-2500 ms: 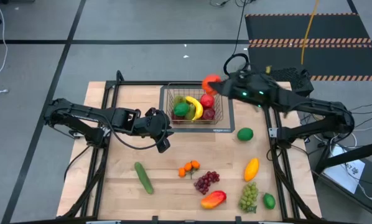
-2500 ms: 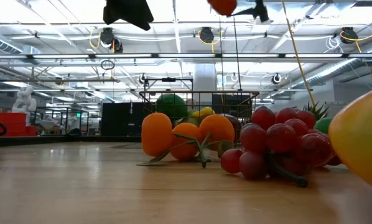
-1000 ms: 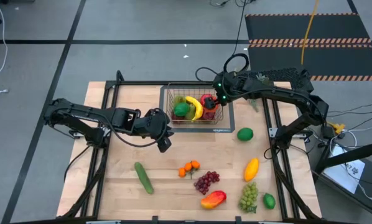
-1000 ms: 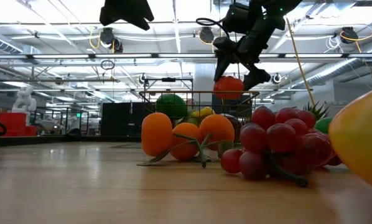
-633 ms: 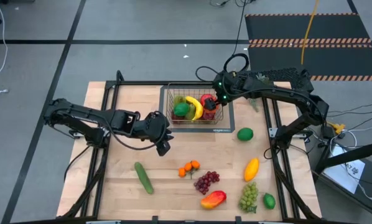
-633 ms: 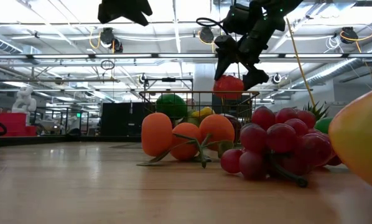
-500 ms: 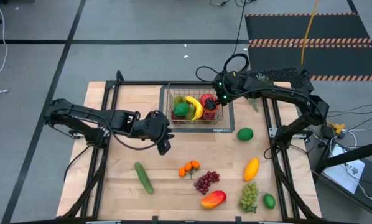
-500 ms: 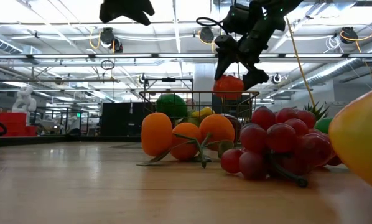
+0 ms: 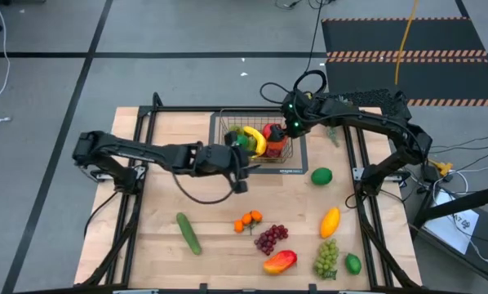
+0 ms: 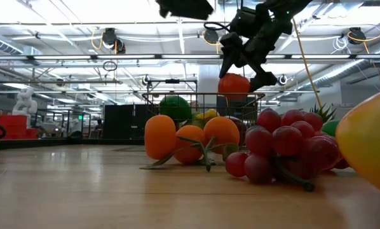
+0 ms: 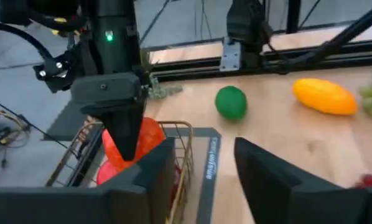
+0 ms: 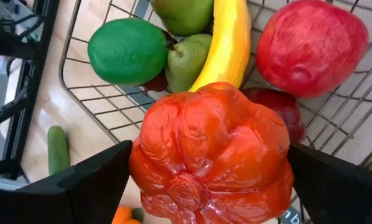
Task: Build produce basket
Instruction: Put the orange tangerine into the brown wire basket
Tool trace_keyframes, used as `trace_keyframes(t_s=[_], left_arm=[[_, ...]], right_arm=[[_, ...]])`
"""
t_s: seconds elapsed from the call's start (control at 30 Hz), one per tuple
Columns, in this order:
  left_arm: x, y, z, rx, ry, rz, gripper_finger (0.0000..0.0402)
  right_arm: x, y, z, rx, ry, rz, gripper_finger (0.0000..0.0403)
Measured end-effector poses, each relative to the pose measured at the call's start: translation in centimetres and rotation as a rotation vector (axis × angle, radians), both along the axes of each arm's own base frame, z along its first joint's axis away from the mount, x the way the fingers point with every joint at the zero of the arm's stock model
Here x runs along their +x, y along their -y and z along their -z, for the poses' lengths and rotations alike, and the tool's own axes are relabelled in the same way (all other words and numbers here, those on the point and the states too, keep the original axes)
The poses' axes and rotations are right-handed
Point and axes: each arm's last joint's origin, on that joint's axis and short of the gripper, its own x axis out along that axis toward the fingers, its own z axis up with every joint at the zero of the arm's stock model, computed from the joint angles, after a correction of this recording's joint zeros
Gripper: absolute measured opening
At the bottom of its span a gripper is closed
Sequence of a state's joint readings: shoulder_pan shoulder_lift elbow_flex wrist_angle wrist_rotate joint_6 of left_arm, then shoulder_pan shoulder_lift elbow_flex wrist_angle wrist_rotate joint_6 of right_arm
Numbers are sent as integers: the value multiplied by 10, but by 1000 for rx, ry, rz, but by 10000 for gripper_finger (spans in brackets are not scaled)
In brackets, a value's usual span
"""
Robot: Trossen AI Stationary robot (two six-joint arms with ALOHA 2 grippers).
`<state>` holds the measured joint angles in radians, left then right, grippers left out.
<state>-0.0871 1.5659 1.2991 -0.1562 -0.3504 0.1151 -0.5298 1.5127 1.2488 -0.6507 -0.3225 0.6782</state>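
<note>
The wire basket (image 9: 219, 139) stands at the table's far middle and holds a green lime (image 12: 127, 50), a banana (image 12: 226, 43), pears and a red apple (image 12: 310, 43). My right gripper (image 9: 278, 135) hovers over the basket's right part, open around a red-orange lobed fruit (image 12: 214, 155). In the low view this red-orange lobed fruit (image 10: 234, 86) is at about rim height. My left gripper (image 9: 241, 180) is open in the air at the basket's near edge, and its wrist view shows my left gripper (image 11: 204, 180) holding nothing. My right gripper has the red-orange lobed fruit between its open fingers, one finger (image 12: 93, 180) on each side. The fingers come from above, pointing down. The fruit is at about rim height, over the basket's right part.
On the near half of the table lie a cucumber (image 9: 188, 233), small oranges (image 9: 248, 220), purple grapes (image 9: 270, 238), a red-yellow mango (image 9: 279, 261), green grapes (image 9: 327, 257), a lime (image 9: 353, 263), a yellow-orange fruit (image 9: 330, 220) and a green fruit (image 9: 321, 175).
My left gripper has swung quickly toward the table's right, from left of the basket to the basket's near edge. My right gripper has stayed over the basket with the red-orange fruit in its fingers.
</note>
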Motion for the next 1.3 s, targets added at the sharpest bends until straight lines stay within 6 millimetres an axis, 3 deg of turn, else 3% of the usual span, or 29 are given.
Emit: trace_keyframes(t_s=[0.27,0.4,0.53,0.97,1.1,1.3], left_arm=[[37,-16,34,3,40,-16,294],[49,-21,54,13,16,-12,306],[59,-24,69,29,24,-42,267],[77,-58,103,-36,82,-219,64],[76,-71,114,-73,79,-364,35],[74,-78,119,-123,67,-407,29]], right_arm=[[-9,12,0,38,16,-10,400],[-13,18,0,47,19,24,400],[-14,21,0,58,22,49,400],[-12,17,-1,100,47,11,400],[-13,17,0,89,36,5,400],[-16,15,2,108,5,-16,400]])
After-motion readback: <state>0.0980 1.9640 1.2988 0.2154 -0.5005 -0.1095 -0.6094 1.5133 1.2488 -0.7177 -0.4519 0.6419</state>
